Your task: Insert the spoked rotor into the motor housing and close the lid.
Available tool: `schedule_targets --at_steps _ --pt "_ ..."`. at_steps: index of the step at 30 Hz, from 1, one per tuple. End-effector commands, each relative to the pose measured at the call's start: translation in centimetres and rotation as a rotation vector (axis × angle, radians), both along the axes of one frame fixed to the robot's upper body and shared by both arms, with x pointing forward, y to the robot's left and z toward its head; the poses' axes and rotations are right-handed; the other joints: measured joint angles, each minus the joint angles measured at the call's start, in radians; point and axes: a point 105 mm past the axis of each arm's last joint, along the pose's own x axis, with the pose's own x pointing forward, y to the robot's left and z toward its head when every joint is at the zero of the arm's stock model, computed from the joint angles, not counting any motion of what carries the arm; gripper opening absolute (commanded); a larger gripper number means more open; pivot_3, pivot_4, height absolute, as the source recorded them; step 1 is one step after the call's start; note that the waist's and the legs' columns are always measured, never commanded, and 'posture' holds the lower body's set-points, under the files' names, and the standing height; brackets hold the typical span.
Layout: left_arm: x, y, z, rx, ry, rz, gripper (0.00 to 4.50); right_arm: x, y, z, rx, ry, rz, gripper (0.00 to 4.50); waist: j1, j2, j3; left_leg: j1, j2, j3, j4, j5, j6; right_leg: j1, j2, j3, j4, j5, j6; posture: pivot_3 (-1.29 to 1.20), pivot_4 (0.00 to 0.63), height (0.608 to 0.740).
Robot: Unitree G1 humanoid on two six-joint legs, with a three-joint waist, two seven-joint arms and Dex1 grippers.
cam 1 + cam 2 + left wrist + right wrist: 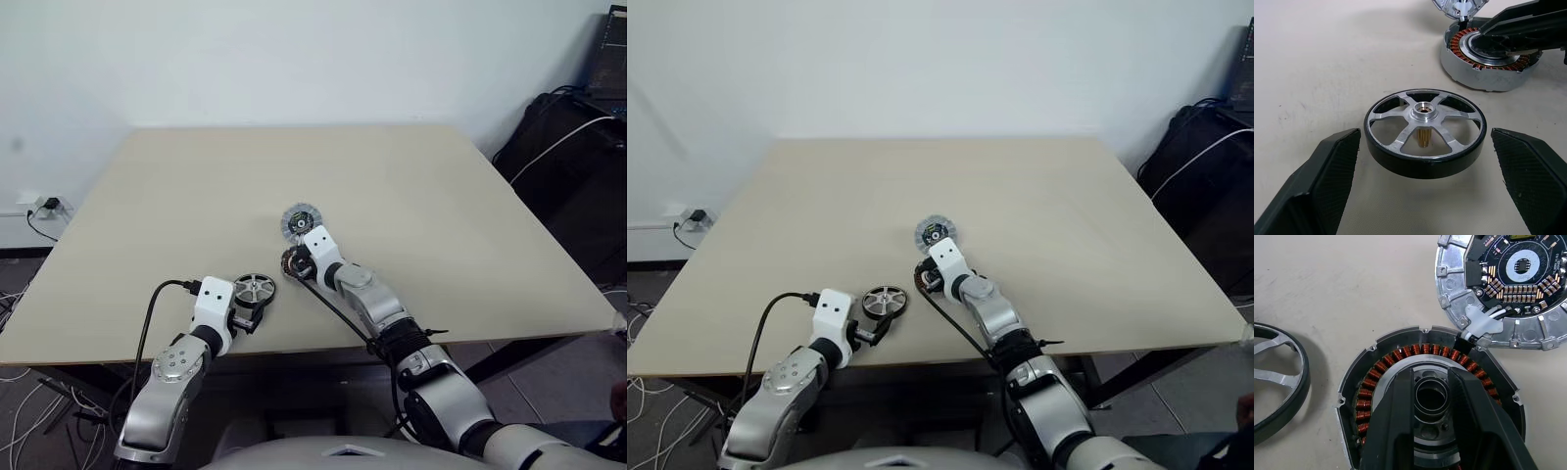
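The spoked rotor lies flat on the table near its front edge, a silver wheel with a dark rim. My left gripper stands open, one finger on each side of the rotor, apart from it. Just beyond sits the motor housing with its copper ring of windings. My right gripper reaches down into it, fingers closed against the central hub. The lid lies open beside the housing, circuit-board face up, joined to it by white wires. In the head view the lid is behind the housing.
The beige table stretches far back and to both sides. Black bags and a white cable stand off its right edge. Cables and a wall socket are on the left, below table level.
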Motion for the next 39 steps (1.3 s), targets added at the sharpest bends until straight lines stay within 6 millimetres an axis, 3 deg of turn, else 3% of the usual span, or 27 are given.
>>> schedule_targets --at_steps 1,2,7,11,16,21,25,39 --pt "0.5 -0.2 1.1 -0.004 -0.051 -0.007 4.50 0.2 0.2 1.1 0.024 -0.025 0.018 0.68 0.000 0.000 0.000 0.000 0.000 0.000 0.000 0.000 0.000 0.000 0.000 0.000 0.000 0.000 0.000 0.00 0.000 0.740" --pt "0.6 -0.2 1.1 -0.004 -0.051 -0.007 4.50 0.1 0.2 1.2 0.031 -0.021 0.021 1.41 0.000 0.000 0.000 0.000 0.000 0.000 0.000 0.000 0.000 0.000 0.000 0.000 0.000 0.000 0.000 0.00 0.000 0.740" --pt "0.5 -0.1 1.0 -0.005 -0.047 -0.004 4.50 -0.7 0.6 2.2 0.074 -0.031 0.061 3.01 -0.004 0.000 0.000 0.000 0.002 0.000 0.000 0.000 0.000 0.000 0.000 0.000 0.000 0.000 0.000 0.00 0.000 0.740" --pt "0.4 0.0 1.0 -0.004 -0.046 -0.001 4.50 -0.7 0.7 4.2 0.121 -0.077 0.066 3.01 -0.004 0.001 0.001 -0.001 0.002 0.000 -0.001 0.000 0.000 -0.001 0.000 0.000 0.000 0.000 0.000 0.00 0.000 0.740" --pt "0.4 0.0 0.9 -0.004 -0.044 -0.001 4.50 -0.3 0.6 6.2 0.134 -0.137 0.055 1.71 -0.002 0.001 0.001 -0.001 0.002 0.000 -0.001 0.000 0.000 -0.001 0.000 0.000 0.000 0.000 0.000 0.00 0.000 0.740" --pt "0.4 -0.1 1.0 -0.005 -0.045 -0.003 4.50 -0.1 0.6 5.9 0.067 -0.148 0.041 0.02 -0.002 0.001 0.001 -0.001 0.001 0.000 -0.001 0.000 0.000 -0.001 0.000 0.000 0.000 0.000 0.000 0.00 0.000 0.740" --pt "0.4 0.0 1.0 -0.004 -0.045 0.001 4.50 0.1 -0.1 4.6 -0.035 -0.135 0.021 0.02 -0.001 0.001 0.001 -0.001 0.000 0.000 -0.001 0.000 0.000 -0.001 0.000 0.000 0.000 0.000 0.000 0.00 0.000 0.740" --pt "0.3 -0.1 1.0 -0.006 -0.043 0.006 4.50 0.2 0.0 3.0 -0.078 -0.097 0.027 0.02 -0.002 0.001 0.001 -0.001 -0.002 0.000 -0.001 0.000 0.000 -0.001 0.000 0.000 0.000 0.000 0.000 0.00 0.000 0.740"
